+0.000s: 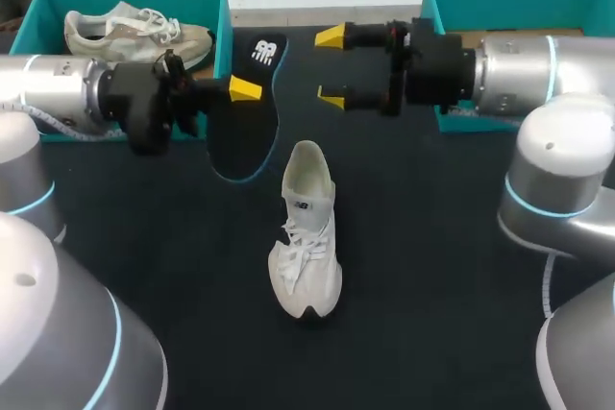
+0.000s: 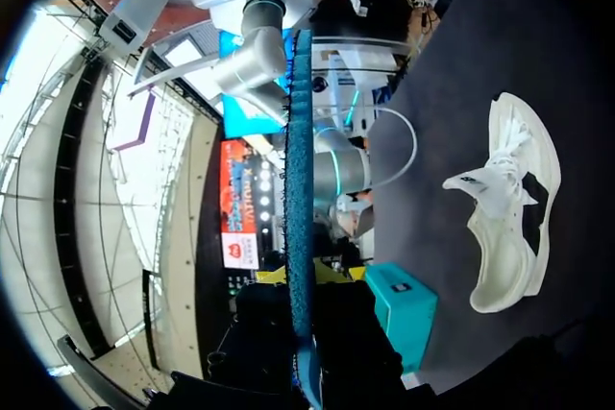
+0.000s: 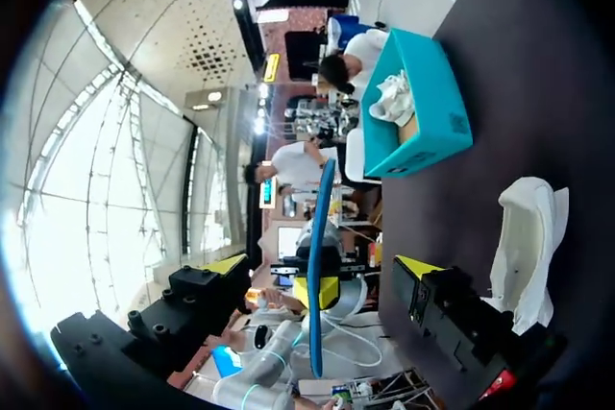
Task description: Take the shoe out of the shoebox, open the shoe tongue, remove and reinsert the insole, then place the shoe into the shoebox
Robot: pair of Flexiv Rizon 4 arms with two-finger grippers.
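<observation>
Left tool [image 1: 245,89] clenches the removed black insole [image 1: 245,136]; right tool [image 1: 332,67] hangs released. Reinsertion is next: steady the white sneaker [image 1: 307,247], slide the insole in toe-first.

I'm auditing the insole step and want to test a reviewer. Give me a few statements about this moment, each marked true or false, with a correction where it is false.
1. The white shoe rests on the table. True.
2. The insole sits inside the white shoe. False: the left end effector holds it, clear of the shoe.
3. The right end effector is open and holds nothing. True.
4. The left shoebox is empty. False: a grey sneaker lies in it.
</observation>
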